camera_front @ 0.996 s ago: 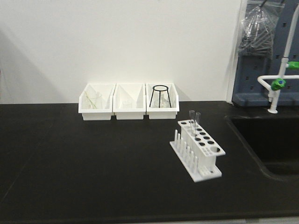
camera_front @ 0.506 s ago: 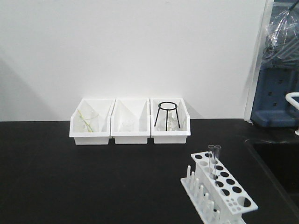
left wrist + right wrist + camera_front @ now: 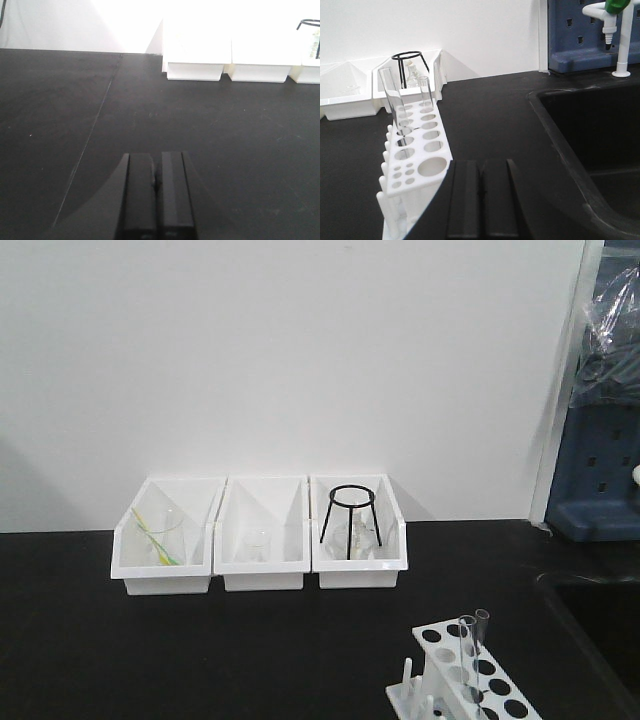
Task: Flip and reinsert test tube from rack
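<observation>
I see left gripper (image 3: 156, 159) at bottom centre of its wrist view, fingers pressed together, holding nothing, over black counter (image 3: 210, 130). Right gripper (image 3: 481, 165) same: fingers pressed together, holding nothing. Rack (image 3: 417, 150) lower left of right wrist view, just beside right gripper; two test tubes (image 3: 390, 95) stand in far-end holes. Three white bins (image 3: 258, 580) mid-frame in front view, against wall.

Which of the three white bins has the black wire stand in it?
The rightmost bin in the front view, holding the black stand; the middle bin and left bin have none.
</observation>
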